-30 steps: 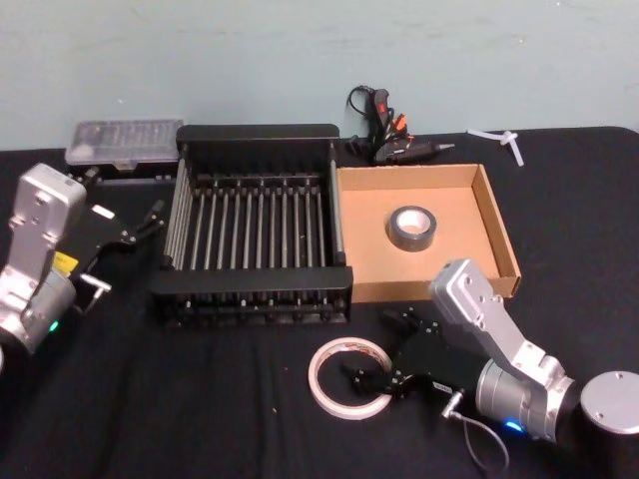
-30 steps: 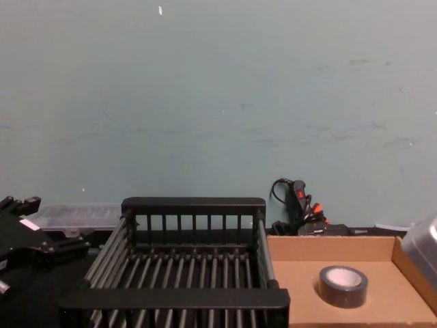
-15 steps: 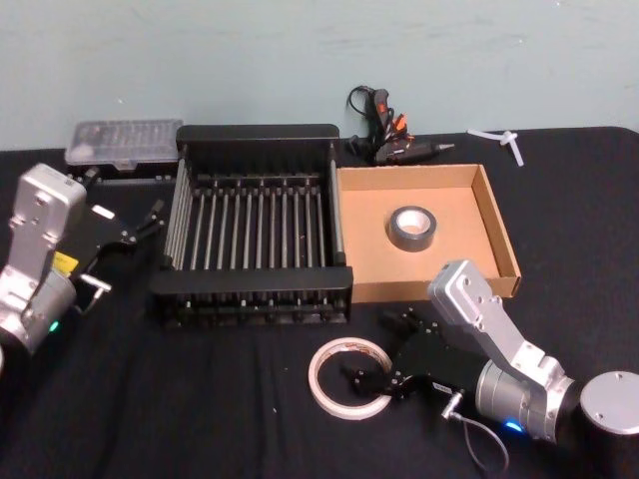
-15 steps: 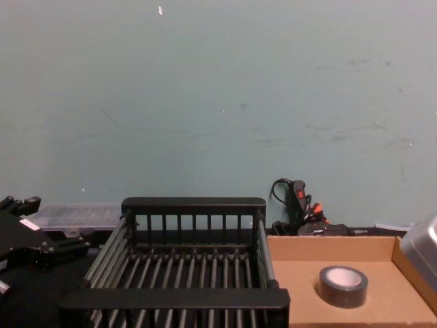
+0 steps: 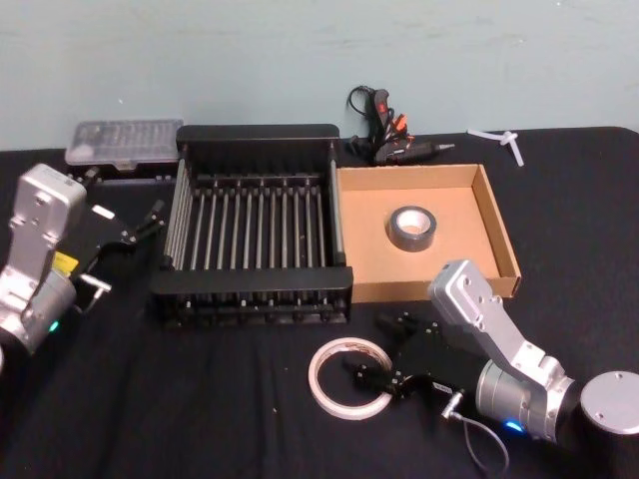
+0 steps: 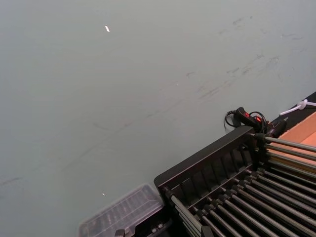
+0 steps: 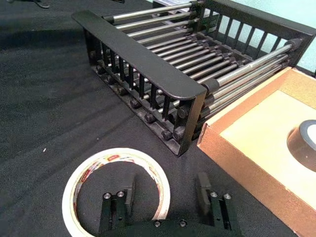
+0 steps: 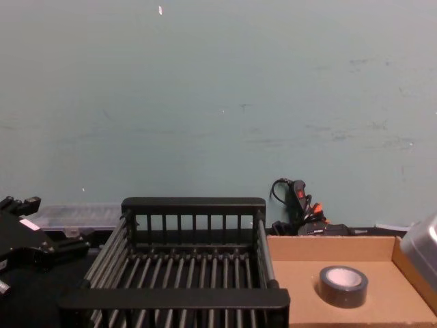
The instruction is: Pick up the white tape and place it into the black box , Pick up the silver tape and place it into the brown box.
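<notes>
With one of two transfers judged complete, the silver tape [image 5: 410,230] lies flat inside the brown box [image 5: 494,216], which sits touching the right side of the black box [image 5: 257,139]. The black box holds nothing that can be seen, so the other half of the job remains. The white tape [image 5: 347,377] lies flat on the dark desk [image 5: 200,399] just in front of the black box's near right corner, not yet lifted. The right gripper [image 5: 384,350] is low at the ring's right edge, its fingers [image 7: 126,196] spread wide; in the right wrist view one finger sits inside the ring and the other outside it, straddling the thin wall without appearing to clamp it. What seems left is to close on that wall, lift the ring, carry it over the near rim of the black box and let go. The left gripper [image 5: 140,228] is parked to the left of the black box, apart from both tapes; its fingers are spread.
</notes>
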`<move>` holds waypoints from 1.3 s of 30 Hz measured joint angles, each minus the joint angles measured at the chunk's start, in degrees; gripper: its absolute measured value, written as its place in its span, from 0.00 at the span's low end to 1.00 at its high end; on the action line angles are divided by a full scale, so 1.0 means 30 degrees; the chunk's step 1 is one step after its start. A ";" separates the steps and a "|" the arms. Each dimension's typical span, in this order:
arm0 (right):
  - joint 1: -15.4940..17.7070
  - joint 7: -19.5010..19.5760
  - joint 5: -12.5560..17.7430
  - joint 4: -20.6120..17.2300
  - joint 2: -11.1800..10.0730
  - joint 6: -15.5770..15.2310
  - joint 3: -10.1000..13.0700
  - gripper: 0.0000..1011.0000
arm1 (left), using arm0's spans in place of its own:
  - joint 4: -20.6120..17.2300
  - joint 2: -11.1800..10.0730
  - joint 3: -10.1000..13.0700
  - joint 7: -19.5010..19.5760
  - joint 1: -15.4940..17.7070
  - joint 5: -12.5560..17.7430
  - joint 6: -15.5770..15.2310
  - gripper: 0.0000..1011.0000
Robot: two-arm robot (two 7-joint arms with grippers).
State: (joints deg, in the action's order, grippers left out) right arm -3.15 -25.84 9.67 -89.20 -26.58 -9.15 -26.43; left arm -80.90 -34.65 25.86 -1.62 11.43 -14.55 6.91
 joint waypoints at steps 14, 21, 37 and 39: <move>0.0000 -0.0006 0.0016 0.0001 0.0000 0.0000 0.0000 0.39 | 0.0001 0.0001 0.0000 0.0000 0.0000 0.0000 0.0000 0.99; 0.0000 -0.0007 0.0025 0.0001 0.0000 0.0001 0.0000 0.16 | 0.0001 0.0001 0.0000 0.0000 -0.0002 0.0000 0.0000 0.99; 0.0011 -0.0241 0.0302 -0.0040 -0.0064 0.0103 0.0097 0.07 | 0.0001 0.0001 0.0000 0.0000 -0.0001 0.0000 0.0000 0.99; 0.0030 -0.0294 0.0364 -0.0114 -0.0104 0.0122 0.0119 0.07 | 0.0001 0.0000 0.0000 0.0000 -0.0001 0.0000 0.0000 0.99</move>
State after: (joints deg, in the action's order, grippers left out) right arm -3.06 -26.73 10.77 -89.54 -26.89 -8.78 -26.08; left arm -80.90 -34.65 25.86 -1.62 11.43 -14.55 6.91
